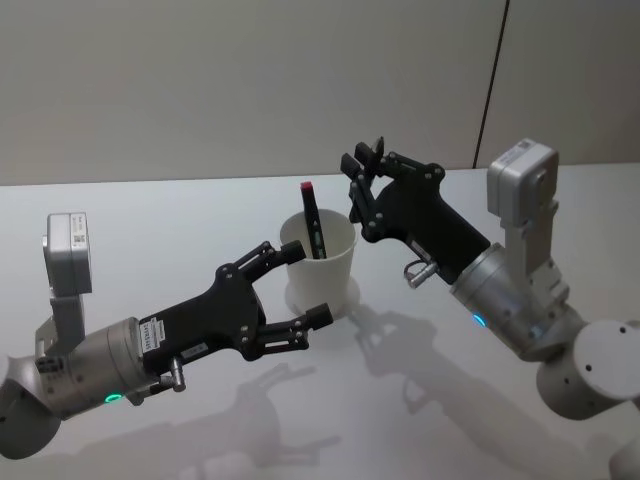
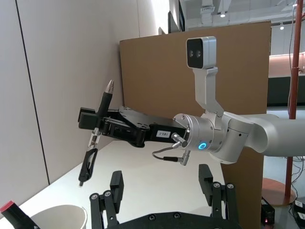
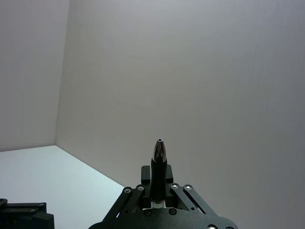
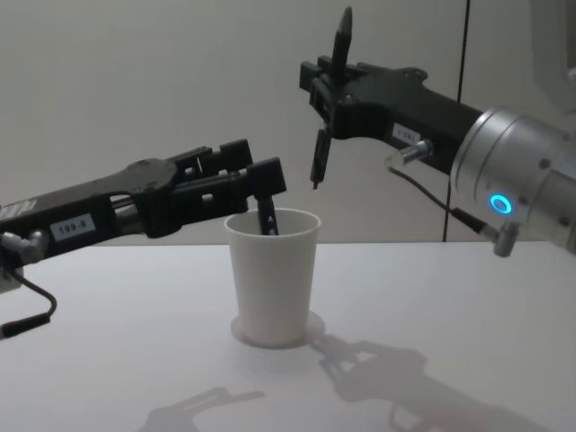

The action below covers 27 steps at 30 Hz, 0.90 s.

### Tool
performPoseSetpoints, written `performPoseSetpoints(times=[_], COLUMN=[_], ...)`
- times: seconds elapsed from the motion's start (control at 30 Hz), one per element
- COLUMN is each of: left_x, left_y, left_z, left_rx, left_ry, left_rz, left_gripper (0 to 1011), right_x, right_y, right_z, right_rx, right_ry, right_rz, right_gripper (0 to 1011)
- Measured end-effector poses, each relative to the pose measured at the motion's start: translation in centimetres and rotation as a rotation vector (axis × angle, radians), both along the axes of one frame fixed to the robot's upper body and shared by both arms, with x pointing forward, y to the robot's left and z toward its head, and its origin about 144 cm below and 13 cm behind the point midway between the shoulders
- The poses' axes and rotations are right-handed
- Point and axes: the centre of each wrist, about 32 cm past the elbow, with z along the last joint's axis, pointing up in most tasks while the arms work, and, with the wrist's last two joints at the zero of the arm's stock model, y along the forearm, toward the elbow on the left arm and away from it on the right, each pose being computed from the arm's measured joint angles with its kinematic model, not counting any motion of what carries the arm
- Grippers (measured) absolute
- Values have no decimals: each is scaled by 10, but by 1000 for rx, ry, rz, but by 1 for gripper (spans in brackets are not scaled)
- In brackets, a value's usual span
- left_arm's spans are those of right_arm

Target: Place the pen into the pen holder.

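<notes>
Black slim pen [image 4: 342, 38] stands upright, clamped in the right gripper [image 4: 329, 90] above the white tapered paper cup [image 4: 272, 281]; left gripper [image 1: 290, 290] spreads wide beside it.

The head view looks steeply down on the pen holder [image 1: 319, 270] from above and behind it, both arms reaching toward it. The chest view faces the same pen holder [image 4: 272, 279] side-on, low across the tabletop [image 4: 432, 297], nearer. The left wrist view looks past the holder's rim [image 2: 59, 215] toward the right arm. The right wrist view aims upward at the wall [image 3: 190, 71].
</notes>
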Motion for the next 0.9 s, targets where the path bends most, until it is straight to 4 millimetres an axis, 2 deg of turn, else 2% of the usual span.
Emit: performPoseSetpoints(times=[0.5, 0.63, 0.67, 0.87, 0.9], left_x=[0, 0, 0, 0, 0], left_y=[0, 0, 0, 0, 0], left_z=[0, 0, 0, 0, 0], left_rx=[0, 0, 0, 0, 0], left_ry=[0, 0, 0, 0, 0], left_rz=[0, 0, 0, 0, 0], left_gripper=[1000, 1000, 1000, 999, 999], right_x=[16, 19, 21, 23, 24], right_y=[6, 8, 9, 11, 11], right_z=[-8, -10, -10, -12, -12], right_rx=[8, 10, 10, 15, 15], right_ry=[60, 71, 76, 84, 85], right_rz=[31, 40, 42, 51, 52], right_gripper=[136, 235, 290, 473, 473])
